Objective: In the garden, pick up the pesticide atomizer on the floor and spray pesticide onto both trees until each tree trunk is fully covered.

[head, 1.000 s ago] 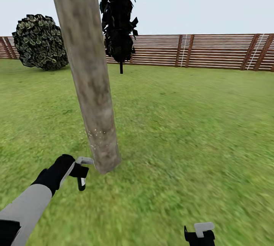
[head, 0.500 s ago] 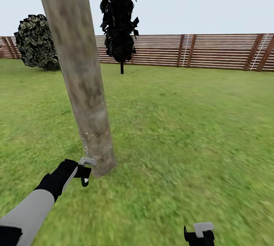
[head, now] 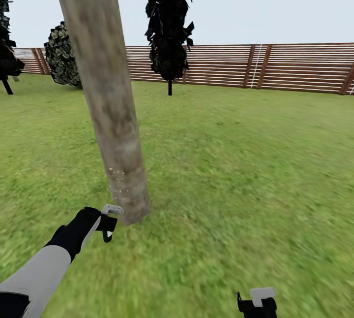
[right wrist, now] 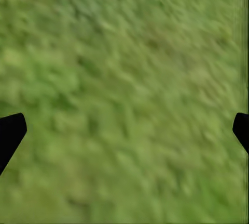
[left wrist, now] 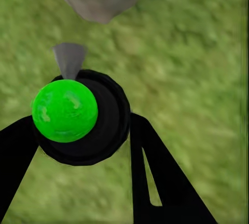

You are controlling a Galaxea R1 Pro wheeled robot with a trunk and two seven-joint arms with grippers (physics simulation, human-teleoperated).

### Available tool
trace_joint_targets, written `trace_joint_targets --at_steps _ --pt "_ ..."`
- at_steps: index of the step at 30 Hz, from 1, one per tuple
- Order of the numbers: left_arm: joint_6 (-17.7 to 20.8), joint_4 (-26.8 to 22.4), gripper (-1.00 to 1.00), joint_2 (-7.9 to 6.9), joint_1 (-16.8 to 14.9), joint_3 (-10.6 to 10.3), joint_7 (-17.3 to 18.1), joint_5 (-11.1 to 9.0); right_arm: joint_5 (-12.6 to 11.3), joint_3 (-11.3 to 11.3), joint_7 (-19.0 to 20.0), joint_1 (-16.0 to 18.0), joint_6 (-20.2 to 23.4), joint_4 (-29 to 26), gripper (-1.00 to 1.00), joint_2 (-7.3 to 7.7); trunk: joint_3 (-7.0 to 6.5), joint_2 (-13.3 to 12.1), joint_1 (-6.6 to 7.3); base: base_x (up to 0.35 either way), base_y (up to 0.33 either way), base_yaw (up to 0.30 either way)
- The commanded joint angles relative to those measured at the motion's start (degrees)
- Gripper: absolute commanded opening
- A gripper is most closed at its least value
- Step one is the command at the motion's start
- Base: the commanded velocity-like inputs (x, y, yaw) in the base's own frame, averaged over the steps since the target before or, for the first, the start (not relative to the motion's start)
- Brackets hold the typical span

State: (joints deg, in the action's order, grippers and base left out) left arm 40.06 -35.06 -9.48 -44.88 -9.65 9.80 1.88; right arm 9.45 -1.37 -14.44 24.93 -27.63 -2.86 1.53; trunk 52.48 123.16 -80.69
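So the pickup part looks done, going by where things sit. The left gripper (head: 107, 222) is low over the lawn (head: 236, 180), right by the foot of the tree trunk (head: 110, 111), and it's pinching the pesticide atomizer (left wrist: 78, 117). In the left wrist view you see the bottle from above: a dark round body with a bright green ball on top and a pale grey nozzle (left wrist: 69, 57) pointing at the base of the trunk, with the two black fingers (left wrist: 155, 177) pressed in against its sides. The helper colours don't match (no red top here), but it's clearly the sprayer.

The right gripper (head: 257, 303) sits down at the bottom edge of the head view. In its wrist view the finger tips are spread wide to either side with nothing but grass between them, so it's open and empty.

On the trunk, just above the ground, there's a sprinkle of pale specks (head: 118, 180), which I'd read as spray starting to land. It's only a small patch near the bottom, so my guess is this trunk is far from covered, and the second tree isn't started as far as I can tell.

Farther back: a dark conifer (head: 169, 22), a round shrub (head: 63, 54) partly behind the trunk, then the slatted wooden fence (head: 275, 67) along the far edge of the lawn.
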Motion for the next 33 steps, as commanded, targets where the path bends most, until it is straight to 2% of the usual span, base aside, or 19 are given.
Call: trace_joint_targets --at_steps 1,15,21,33 --pt "0.24 -0.1 -1.0 -0.09 -0.04 -0.22 0.23 0.22 0.62 -0.12 -0.54 0.03 0.0 0.05 1.0 0.03 0.05 0.02 0.0 0.072 -0.278 0.002" --pt "0.2 -0.1 -1.0 -0.29 -0.04 -0.2 0.22 0.23 0.65 -0.12 -0.58 0.03 0.01 0.05 1.0 -0.04 0.05 0.02 0.0 0.082 -0.278 0.008" --pt "0.2 -0.01 -1.0 -0.35 -0.04 0.54 -1.71 0.17 0.66 -0.13 -0.55 0.03 0.0 0.05 1.0 -0.04 0.05 0.02 0.0 0.09 -0.278 0.255" --pt "0.2 -0.01 -1.0 -0.1 -0.04 0.59 -1.94 0.08 0.66 -0.15 -0.52 0.03 -0.03 0.05 1.0 -0.04 0.05 0.02 0.0 0.112 -0.277 0.277"
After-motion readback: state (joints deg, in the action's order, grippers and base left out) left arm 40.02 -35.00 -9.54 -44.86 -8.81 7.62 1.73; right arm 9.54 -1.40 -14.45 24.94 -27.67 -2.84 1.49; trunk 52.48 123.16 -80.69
